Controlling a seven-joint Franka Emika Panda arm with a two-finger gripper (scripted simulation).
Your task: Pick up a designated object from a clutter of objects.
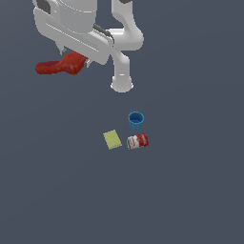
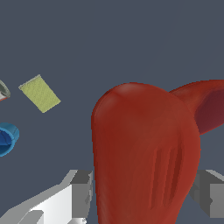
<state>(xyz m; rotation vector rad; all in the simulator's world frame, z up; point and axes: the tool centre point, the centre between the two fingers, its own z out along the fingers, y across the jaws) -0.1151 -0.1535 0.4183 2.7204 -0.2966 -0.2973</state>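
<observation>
Dark grey floor w/ red bent object [image 1: 61, 65] between gripper [image 2: 142, 194] fingers.

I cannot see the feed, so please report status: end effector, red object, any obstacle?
End effector shut on all-red bent object, lifted. Blue cup, yellow-green square pad, red-and-white can apart on floor. Nothing in the way.

Red object [image 1: 61, 65]: thick end hidden behind gripper [image 1: 76, 56]. Wrist view: its base and bent tip cut off by frame; cup [image 2: 6, 138] and can [image 2: 2, 90] cropped at edge; fingertips seen.
</observation>
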